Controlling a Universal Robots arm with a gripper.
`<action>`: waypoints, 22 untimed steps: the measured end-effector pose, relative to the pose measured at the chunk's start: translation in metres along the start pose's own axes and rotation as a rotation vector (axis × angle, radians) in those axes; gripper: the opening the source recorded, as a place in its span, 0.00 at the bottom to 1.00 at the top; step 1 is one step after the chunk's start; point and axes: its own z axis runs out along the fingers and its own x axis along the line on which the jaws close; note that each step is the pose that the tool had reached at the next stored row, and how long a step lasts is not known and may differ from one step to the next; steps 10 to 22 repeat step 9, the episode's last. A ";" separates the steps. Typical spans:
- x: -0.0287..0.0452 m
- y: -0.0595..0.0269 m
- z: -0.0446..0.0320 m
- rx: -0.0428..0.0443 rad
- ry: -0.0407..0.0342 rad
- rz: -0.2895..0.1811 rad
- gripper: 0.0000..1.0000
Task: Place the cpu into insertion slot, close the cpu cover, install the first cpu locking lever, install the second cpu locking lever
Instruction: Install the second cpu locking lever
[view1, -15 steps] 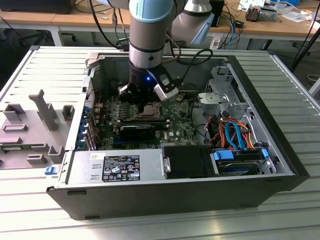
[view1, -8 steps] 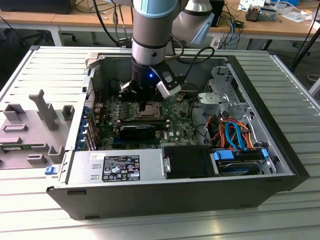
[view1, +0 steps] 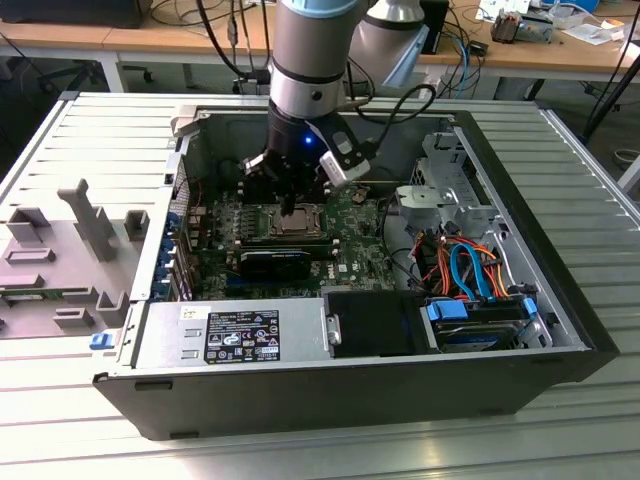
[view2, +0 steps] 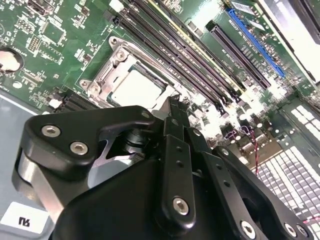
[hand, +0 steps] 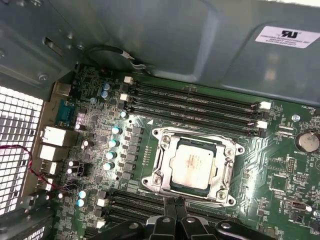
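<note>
My arm came down into the open computer case (view1: 560, 330), which lay on its side on a ribbed metal worktop (view1: 90, 130). The exterior view showed the whole case: grey walls, a drive bay with blue and orange cables (view1: 465, 270) at the exterior view's right, a black labelled power supply (view1: 240, 335) along the near wall. Both wrist views showed the green motherboard (hand: 280, 170) close up.

My gripper (hand: 176, 207) hung just above the board, at the socket's edge. In both wrist views the black fingertips (view2: 176, 112) met at a narrow point, pressed together with nothing between them.

The insertion slot (hand: 159, 176) sat mid-board, a square with a silvery metal rim and screw posts at its corners. Long black memory slots (hand: 200, 102) ran along two sides of it, close in, leaving little room there. The case wall stood well clear of the slot.

The cpu cover (hand: 226, 167), a thin silver frame, lay flat around the chip.

The cpu (hand: 192, 164) sat inside the slot, flat, dull silver-grey top facing up, corners slightly rounded. In the second wrist view the chip (view2: 135, 87) lay just beyond my fingertips; I could not tell if they touched the frame.
</note>
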 end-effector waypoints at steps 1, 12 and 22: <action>0.0001 0.0001 -0.0018 0.0000 0.0000 0.000 0.11; 0.0004 0.0005 -0.0064 0.0000 0.0000 0.000 0.11; 0.0004 0.0005 -0.0064 0.0000 0.0000 0.000 0.11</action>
